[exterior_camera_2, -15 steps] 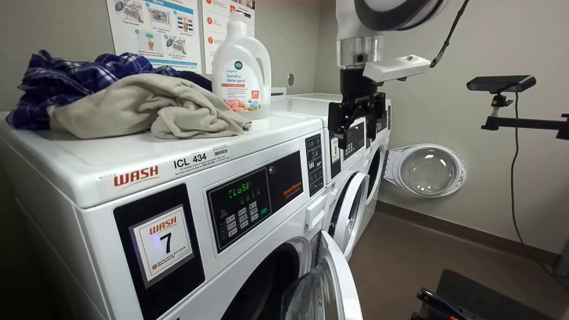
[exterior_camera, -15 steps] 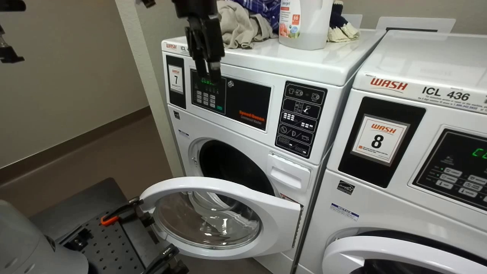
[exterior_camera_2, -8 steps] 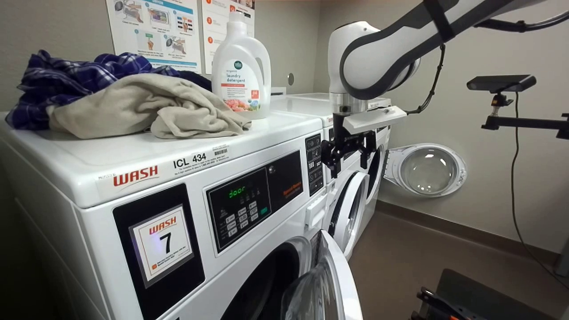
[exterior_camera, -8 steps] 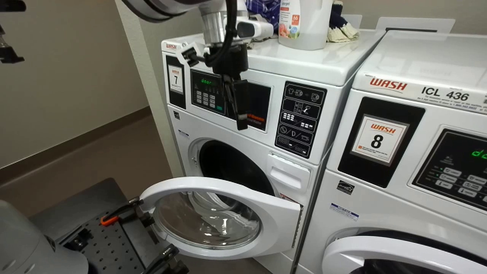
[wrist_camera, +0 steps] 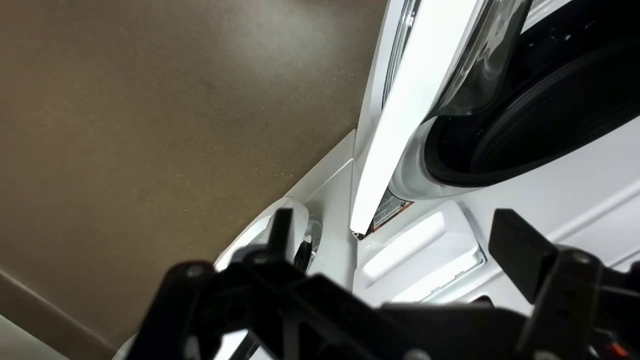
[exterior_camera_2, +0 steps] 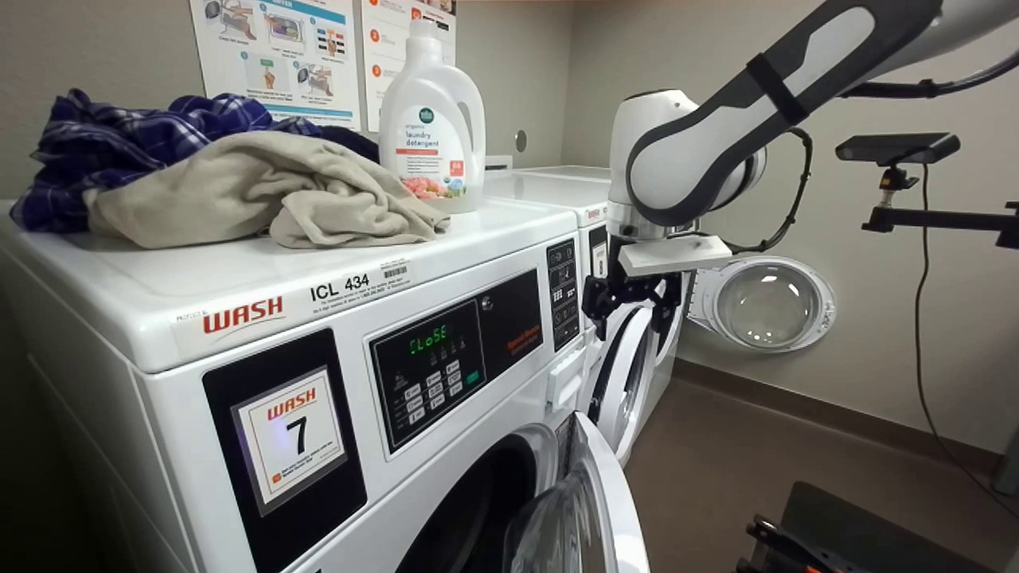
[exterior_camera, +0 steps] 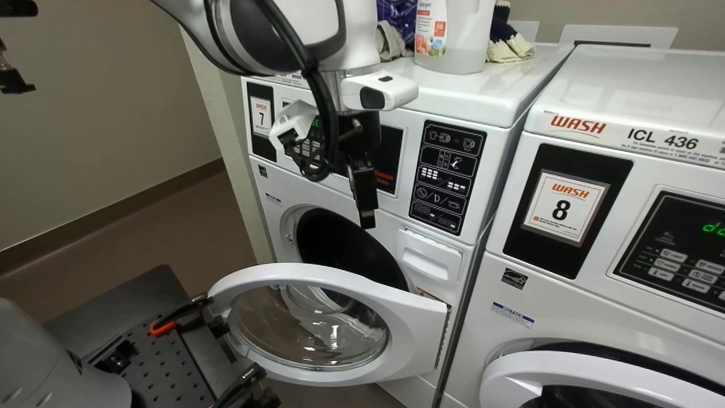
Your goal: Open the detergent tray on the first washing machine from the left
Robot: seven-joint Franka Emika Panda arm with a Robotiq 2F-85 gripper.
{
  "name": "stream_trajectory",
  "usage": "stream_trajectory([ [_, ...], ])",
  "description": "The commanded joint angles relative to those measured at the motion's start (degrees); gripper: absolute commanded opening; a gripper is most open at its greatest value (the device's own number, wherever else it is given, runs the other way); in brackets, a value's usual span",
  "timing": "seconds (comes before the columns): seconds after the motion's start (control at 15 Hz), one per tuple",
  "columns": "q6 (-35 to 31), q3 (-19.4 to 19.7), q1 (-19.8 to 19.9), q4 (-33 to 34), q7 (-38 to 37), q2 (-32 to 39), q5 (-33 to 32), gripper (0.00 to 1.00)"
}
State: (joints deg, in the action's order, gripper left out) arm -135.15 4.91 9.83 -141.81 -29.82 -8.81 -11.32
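Presumably to straddle the closed white rectangular plastic detergent tray (exterior_camera: 430,258) right of the round black drum opening (exterior_camera: 342,241), the black two-fingered tool (wrist_camera: 393,226) hangs near it, jaws apart.

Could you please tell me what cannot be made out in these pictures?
Inside of the detergent tray: hidden by its front in all three views.
Washer 8's display: cut off by the right edge in an exterior view.
Orange-edged label: print too small to read in the wrist view.
Wall posters: tops cut off by the top edge in an exterior view.
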Motion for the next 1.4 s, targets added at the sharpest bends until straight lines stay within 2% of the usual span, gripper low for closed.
stream_trajectory([
  [0.0, -6.29, 1.54, 2.34, -5.87, -2.17, -3.58, 0.0, 1.0],
  [0.33, -16.68, 3.2, 6.29, -10.59, -4.61, -1.82, -0.42, 1.0],
  [0.67, -27.16, 2.91, 9.1, -12.39, -10.0, 2.37, -1.03, 1.0],
  [1.0, -35.18, 3.16, 8.88, -10.67, -18.74, 8.17, -4.91, 1.0],
  [1.33, -39.46, 3.55, 8.15, -8.52, -26.42, 12.66, -10.29, 1.0],
])
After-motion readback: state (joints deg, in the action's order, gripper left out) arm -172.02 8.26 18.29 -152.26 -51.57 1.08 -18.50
